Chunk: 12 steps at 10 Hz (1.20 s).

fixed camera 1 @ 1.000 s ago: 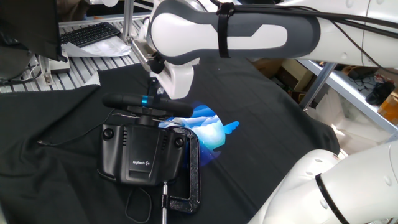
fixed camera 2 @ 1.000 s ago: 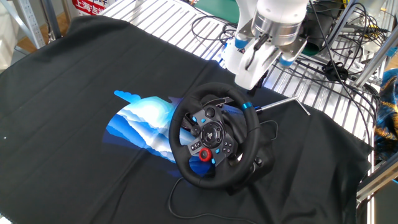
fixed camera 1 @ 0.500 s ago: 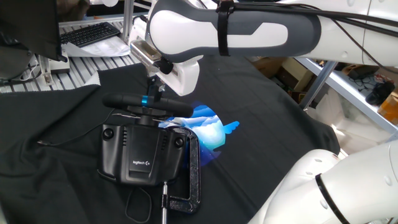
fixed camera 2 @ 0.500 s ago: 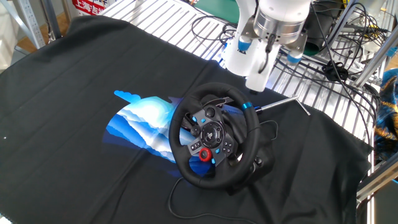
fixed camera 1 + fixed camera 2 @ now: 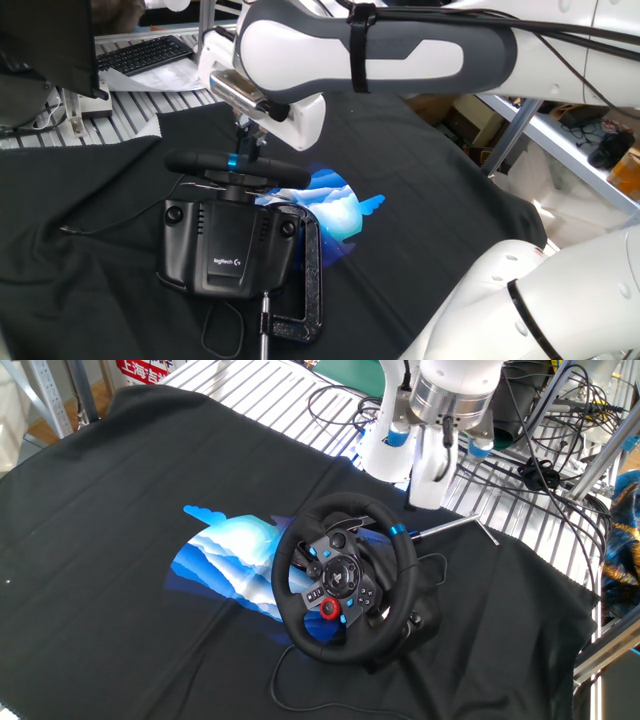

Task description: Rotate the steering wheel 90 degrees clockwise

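The steering wheel (image 5: 205, 163) is a black rim seen edge-on in one fixed view, with a light-blue stripe (image 5: 232, 162) at its top. The other fixed view shows the steering wheel (image 5: 281, 575) face-on, with coloured buttons on the hub and its stripe (image 5: 397, 532) at the upper right. My gripper (image 5: 407, 468) hangs just above and behind the striped part of the rim, clear of it, fingers apart and holding nothing. In the edge-on view the gripper (image 5: 246, 136) points down at the stripe.
The wheel's black Logitech base (image 5: 230, 245) is held by a metal C-clamp (image 5: 305, 290) on a black cloth with a blue print (image 5: 230, 555). A cable (image 5: 220, 330) loops by the base. Wire racks and cables (image 5: 520, 420) stand behind.
The gripper has lifted slightly off the rim and turned about its own axis. The steering wheel has not moved.
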{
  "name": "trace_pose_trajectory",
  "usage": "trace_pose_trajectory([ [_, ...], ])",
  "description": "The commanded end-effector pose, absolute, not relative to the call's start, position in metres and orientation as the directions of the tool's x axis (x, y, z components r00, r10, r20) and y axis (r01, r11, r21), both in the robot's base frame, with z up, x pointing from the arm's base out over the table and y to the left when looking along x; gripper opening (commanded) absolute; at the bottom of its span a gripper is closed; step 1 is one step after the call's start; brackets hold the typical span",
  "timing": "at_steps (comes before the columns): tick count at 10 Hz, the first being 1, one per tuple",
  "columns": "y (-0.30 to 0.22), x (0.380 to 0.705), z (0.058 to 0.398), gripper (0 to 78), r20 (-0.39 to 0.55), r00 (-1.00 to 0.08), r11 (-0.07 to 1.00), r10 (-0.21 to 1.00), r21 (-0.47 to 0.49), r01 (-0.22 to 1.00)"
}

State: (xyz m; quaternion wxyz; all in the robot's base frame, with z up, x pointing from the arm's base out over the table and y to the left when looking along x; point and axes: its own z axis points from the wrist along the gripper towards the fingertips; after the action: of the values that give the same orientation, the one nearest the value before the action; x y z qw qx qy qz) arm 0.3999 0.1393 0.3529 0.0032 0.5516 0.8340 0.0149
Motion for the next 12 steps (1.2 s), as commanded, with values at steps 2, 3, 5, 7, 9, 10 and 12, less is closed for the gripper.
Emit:
trace_pose_trajectory([
  [2,0.145,0.409,0.355,1.5,-0.092,-0.949,0.948,0.303,-0.070,0.309],
  [3,0.148,0.412,0.356,1.5,-0.078,-0.962,0.956,0.264,-0.114,0.271],
  [5,0.151,0.413,0.359,1.5,-0.041,-0.974,0.965,0.221,-0.132,0.225],
  [7,0.152,0.413,0.359,1.5,-0.016,-0.991,0.980,0.136,-0.145,0.137],
  [9,0.152,0.413,0.359,1.5,-0.010,-0.995,0.980,0.098,-0.174,0.098],
  [10,0.152,0.413,0.359,1.5,-0.007,-0.995,0.981,0.095,-0.171,0.095],
  [12,0.152,0.413,0.359,1.5,-0.003,-0.996,0.982,0.090,-0.169,0.089],
])
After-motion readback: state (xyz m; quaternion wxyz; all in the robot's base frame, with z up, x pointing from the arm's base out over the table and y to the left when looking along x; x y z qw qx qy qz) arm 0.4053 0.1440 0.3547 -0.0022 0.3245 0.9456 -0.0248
